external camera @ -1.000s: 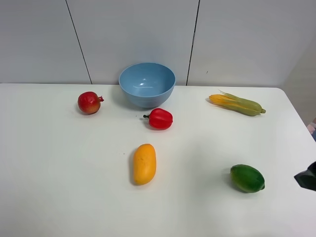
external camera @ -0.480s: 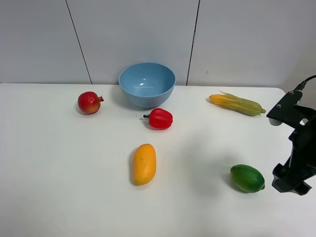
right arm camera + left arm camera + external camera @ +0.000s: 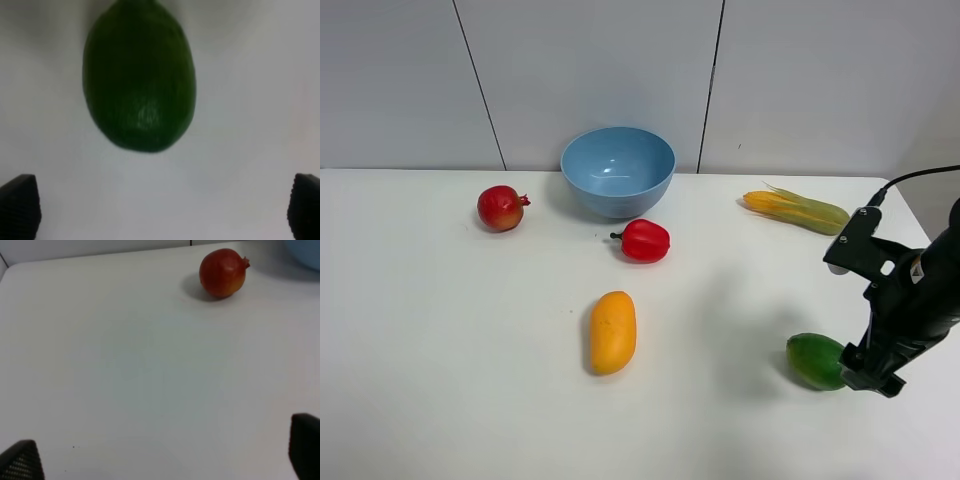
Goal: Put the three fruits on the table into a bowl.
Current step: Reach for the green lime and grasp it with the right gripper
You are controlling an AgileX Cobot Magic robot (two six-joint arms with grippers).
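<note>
The green oval fruit (image 3: 815, 360) lies on the white table (image 3: 440, 320) at the front right; the right wrist view shows it close (image 3: 140, 75), just ahead of the fingertips. My right gripper (image 3: 868, 376) is open and empty, low beside the fruit's right end, and its wrist view (image 3: 160, 210) shows the jaws wide apart. The yellow-orange mango (image 3: 613, 331) lies at the centre front. The red pomegranate (image 3: 501, 208) sits at the back left, left of the light-blue bowl (image 3: 618, 170). My left gripper (image 3: 162, 457) is open and empty, with the pomegranate (image 3: 222, 273) far ahead of it.
A red bell pepper (image 3: 643, 240) lies just in front of the bowl. A corn cob (image 3: 800, 210) lies at the back right, behind my right arm. The table's right edge runs close to the right arm. A wall stands behind the table.
My right arm has come in from the right edge and moved left and down until its gripper is beside the green fruit. The fruits and the bowl have not moved.
</note>
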